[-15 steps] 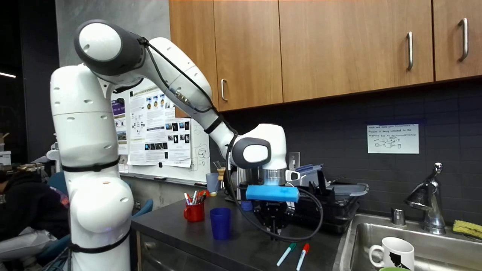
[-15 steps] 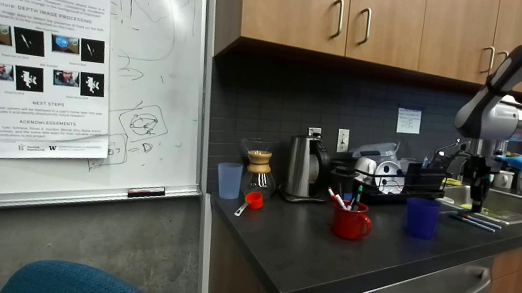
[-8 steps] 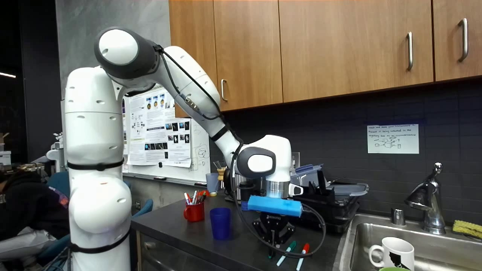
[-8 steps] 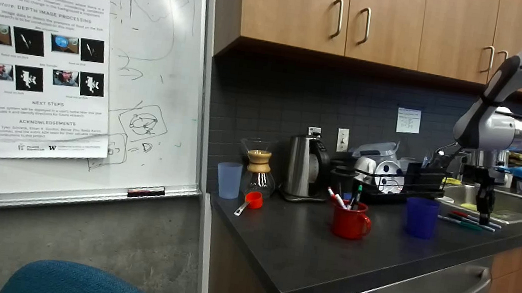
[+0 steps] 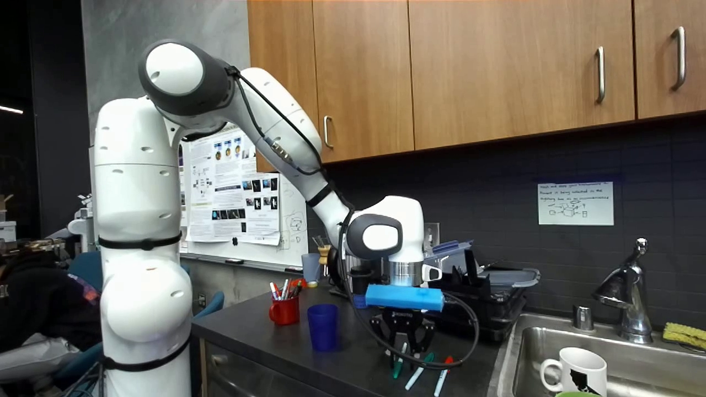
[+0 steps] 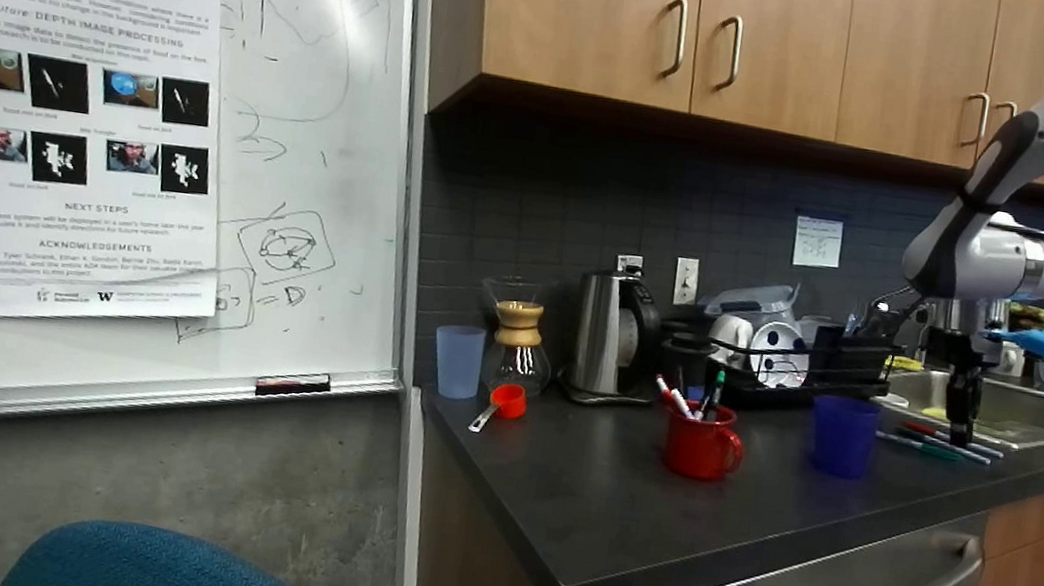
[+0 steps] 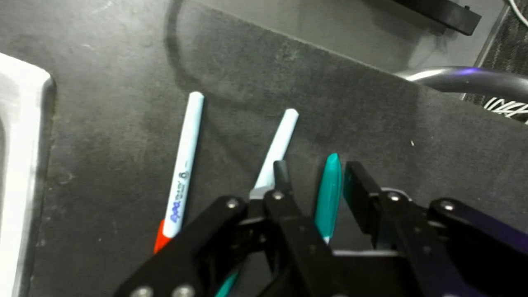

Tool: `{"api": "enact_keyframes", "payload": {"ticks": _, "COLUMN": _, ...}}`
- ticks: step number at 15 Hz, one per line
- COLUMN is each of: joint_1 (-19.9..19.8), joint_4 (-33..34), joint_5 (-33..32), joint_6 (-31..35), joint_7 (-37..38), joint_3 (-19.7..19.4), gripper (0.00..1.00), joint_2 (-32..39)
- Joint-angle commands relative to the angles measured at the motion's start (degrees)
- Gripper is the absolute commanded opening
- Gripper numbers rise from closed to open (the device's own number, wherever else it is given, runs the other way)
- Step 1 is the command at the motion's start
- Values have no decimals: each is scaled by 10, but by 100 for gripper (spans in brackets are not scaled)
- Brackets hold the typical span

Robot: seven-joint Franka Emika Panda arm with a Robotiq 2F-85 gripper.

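Observation:
My gripper [image 7: 317, 168] is low over the dark counter, its jaws apart. Between them a green-capped marker [image 7: 328, 194] lies on the counter, nearer the right-hand finger, with a gap to each. Most of its white body is hidden behind the gripper in the wrist view; an exterior view shows its green cap [image 5: 397, 368]. Just left of the jaws lies a second green-capped marker [image 7: 282, 134], partly covered by a finger. Farther left is a red-capped marker [image 7: 182, 169]. In an exterior view my gripper [image 6: 960, 436] stands among these markers.
A blue cup [image 5: 322, 328] and a red mug [image 5: 284, 310] with several markers stand on the counter. Behind the gripper is a black dish rack [image 6: 835, 370]. A sink [image 7: 24, 173] borders the markers, with a white mug [image 5: 584, 366] in it. The counter's front edge is near.
My gripper came down to the counter beside the two other markers. Its jaws, shut before, have now parted around the green-capped marker, which rests loose between them.

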Motion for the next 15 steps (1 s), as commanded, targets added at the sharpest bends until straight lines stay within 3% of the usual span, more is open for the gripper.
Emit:
{"api": "enact_keyframes", "payload": {"ticks": 1, "joint_1": -12, "joint_4": -13, "joint_5": -25, "joint_6": 3, "joint_7": -1, "joint_3": 13, "gripper": 71, "joint_2": -47}}
{"api": "enact_keyframes", "payload": {"ticks": 5, "joint_1": -8, "joint_4": -48, "joint_5": -45, "joint_6": 1, "joint_7": 15, "joint_3": 21, "gripper": 98, "joint_2": -113}}
{"api": "enact_keyframes", "payload": {"ticks": 11, "joint_1": 0, "joint_4": -123, "joint_5": -55, "joint_6": -7, "joint_7": 96, "joint_3": 45, "gripper": 100, "joint_2": -233}}
{"api": "enact_keyframes", "payload": {"ticks": 15, "joint_1": 7, "joint_4": -166, "joint_5": -63, "joint_6": -26, "joint_7": 176, "joint_3": 84, "gripper": 100, "joint_2": -319}}
